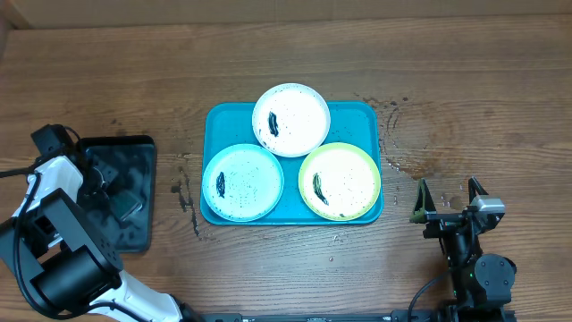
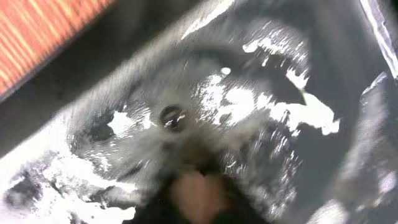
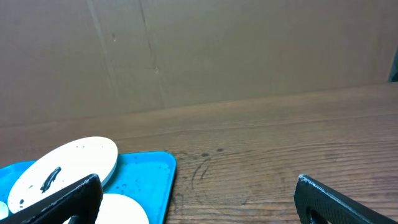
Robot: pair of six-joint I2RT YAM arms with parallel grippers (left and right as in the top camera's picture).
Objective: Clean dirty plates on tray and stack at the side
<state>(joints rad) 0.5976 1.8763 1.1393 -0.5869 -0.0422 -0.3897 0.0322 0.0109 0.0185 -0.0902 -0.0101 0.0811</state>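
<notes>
The turquoise tray [image 1: 362,114] lies mid-table and holds three smeared plates. The white plate [image 1: 290,119] is at the back, the light blue plate [image 1: 242,182] front left, the yellow-green plate [image 1: 340,182] front right. My left gripper [image 1: 107,183] is down inside the black tray [image 1: 134,152] at the far left. Its wrist view is a blurred close-up of the wet black surface [image 2: 249,106] with a tan blob [image 2: 196,193] at the jaws. My right gripper [image 1: 450,210] is open and empty over bare wood right of the tray. Its wrist view shows the white plate [image 3: 68,163] and the tray corner [image 3: 149,177].
A dark block [image 1: 125,206] lies in the black tray by the left gripper. Wet spots and marks dot the wood [image 1: 402,152] right of the turquoise tray. A cardboard wall [image 3: 199,50] stands behind the table.
</notes>
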